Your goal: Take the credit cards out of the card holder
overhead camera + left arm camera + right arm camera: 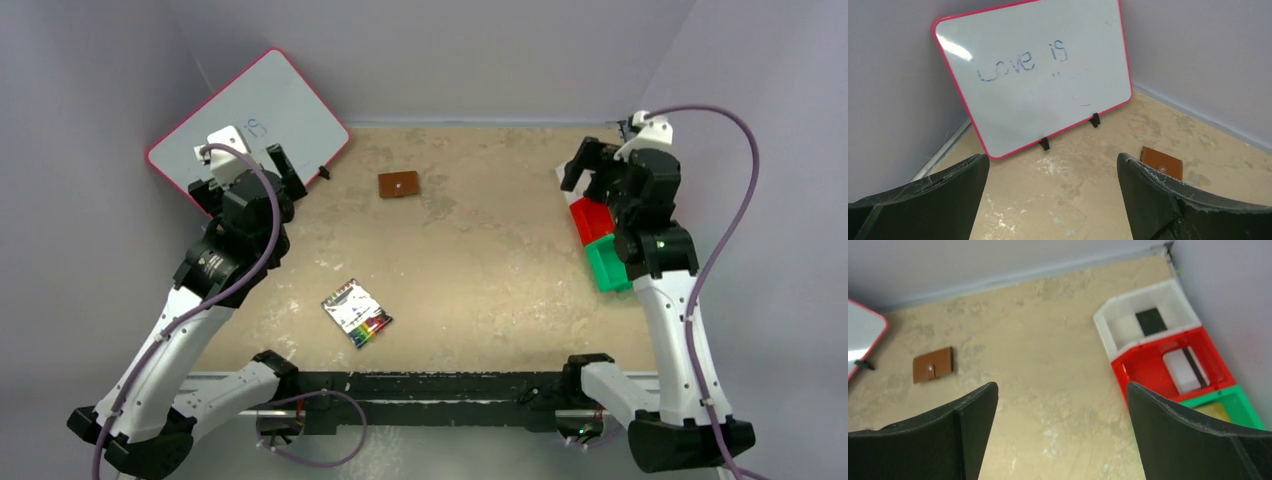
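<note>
Cards (1150,321) lie in bins (1120,371) right of the shut card holder (398,184); left gripper (1052,157) and right gripper (1062,386) gape empty; task looks done, only parking remains

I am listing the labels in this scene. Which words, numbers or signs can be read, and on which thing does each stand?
"Love is": faint blue handwriting on the whiteboard, read in the left wrist view.
Print on the white pack with rainbow stripes: too small to read.
No text can be made out on the card holder, the black card or the grey card.
</note>
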### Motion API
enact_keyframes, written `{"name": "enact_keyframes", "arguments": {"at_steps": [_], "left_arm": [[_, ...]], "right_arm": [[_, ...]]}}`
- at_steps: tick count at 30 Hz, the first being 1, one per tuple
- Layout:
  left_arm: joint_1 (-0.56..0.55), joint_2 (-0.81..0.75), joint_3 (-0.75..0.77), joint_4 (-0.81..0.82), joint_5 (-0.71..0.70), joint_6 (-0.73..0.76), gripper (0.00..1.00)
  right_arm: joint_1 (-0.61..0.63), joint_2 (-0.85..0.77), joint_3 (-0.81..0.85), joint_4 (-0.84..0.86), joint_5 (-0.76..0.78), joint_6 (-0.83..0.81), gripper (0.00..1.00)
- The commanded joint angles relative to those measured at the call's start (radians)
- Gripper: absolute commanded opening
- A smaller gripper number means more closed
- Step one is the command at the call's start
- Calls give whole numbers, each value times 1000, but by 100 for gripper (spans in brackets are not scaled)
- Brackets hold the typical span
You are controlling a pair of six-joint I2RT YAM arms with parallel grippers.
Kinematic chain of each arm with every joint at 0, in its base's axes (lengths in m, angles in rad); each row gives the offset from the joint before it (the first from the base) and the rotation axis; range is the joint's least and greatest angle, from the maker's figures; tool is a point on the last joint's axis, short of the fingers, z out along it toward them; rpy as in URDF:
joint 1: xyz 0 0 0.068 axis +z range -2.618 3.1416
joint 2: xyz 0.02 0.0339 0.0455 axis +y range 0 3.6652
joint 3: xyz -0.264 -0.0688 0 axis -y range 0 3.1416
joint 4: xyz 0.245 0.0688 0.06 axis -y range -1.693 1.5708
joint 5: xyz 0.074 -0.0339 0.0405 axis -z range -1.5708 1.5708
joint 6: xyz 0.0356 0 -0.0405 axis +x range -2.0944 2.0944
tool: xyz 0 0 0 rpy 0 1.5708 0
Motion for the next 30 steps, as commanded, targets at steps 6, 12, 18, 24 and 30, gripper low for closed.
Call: {"name": "enact_keyframes", "arguments": {"at_steps": [6,12,18,24,30], "left_arm": [[129,-44,-132,-44,122,-174,100],[165,15,-285,139,594,-274,99],[-142,255,-292,146,691,-356,99],[-498,436,-340,218,710,-515,97],[-630,518,-395,216,726,-624,96]], "right_arm": [[-67,-199,-307,74,-257,91,100],[-91,-204,-392,99,-370,110,100],[-102,-188,-427,117,-440,127,100],[-105,-200,-467,112,-454,139,100],[-107,-190,-474,126,-446,166,100]]}}
